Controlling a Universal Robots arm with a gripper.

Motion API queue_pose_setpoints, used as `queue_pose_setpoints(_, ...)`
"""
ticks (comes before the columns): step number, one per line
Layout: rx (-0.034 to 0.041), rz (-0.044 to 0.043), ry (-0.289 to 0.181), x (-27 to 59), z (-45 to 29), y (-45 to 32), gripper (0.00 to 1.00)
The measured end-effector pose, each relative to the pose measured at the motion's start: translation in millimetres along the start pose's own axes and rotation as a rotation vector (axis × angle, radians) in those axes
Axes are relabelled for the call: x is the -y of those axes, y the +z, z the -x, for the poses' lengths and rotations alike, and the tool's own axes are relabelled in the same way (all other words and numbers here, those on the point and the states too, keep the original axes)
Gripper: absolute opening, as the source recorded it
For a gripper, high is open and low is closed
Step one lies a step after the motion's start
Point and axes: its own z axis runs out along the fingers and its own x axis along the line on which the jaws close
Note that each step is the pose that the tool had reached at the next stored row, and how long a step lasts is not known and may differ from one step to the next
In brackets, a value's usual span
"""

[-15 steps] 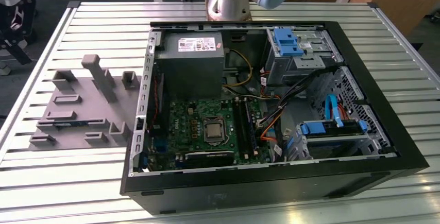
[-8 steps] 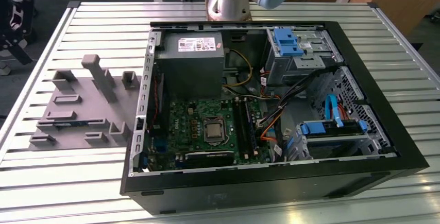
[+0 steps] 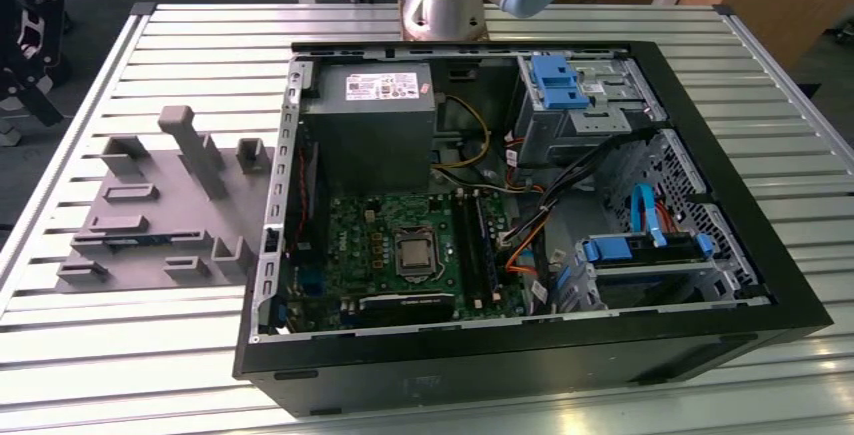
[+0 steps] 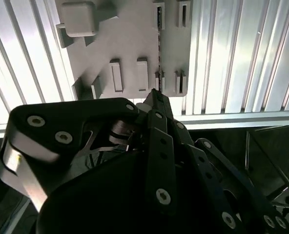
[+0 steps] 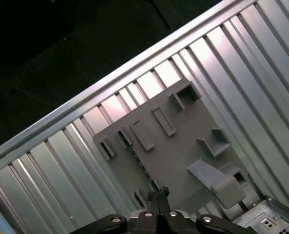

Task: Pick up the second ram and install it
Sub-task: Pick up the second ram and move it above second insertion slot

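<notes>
The second ram [image 3: 131, 241] is a thin blue-green strip standing on edge in a slot of the grey fixture [image 3: 160, 215], on the table at the exterior view's left. In both wrist views I look down on it edge-on as a thin dark line [image 4: 159, 44] [image 5: 140, 165] across the fixture. My gripper [image 4: 156, 95] [image 5: 159, 191] hangs well above the fixture, its tip lined up over the middle of the stick. Its black fingers are shut together with nothing between them.
An open black computer case [image 3: 747, 255] fills the middle of the slatted metal table [image 3: 200, 35], with the green motherboard [image 3: 360, 245] and its long black slots [image 3: 475, 240] inside. The arm's base [image 3: 447, 0] stands behind the case. Tall grey blocks [image 3: 200, 155] rise from the fixture.
</notes>
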Motion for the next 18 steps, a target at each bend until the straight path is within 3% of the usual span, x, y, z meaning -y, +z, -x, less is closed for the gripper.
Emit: queue_pose_setpoints(18,-0.0047,0.0057,-0.320,0.1,-0.1,5.5,0.11)
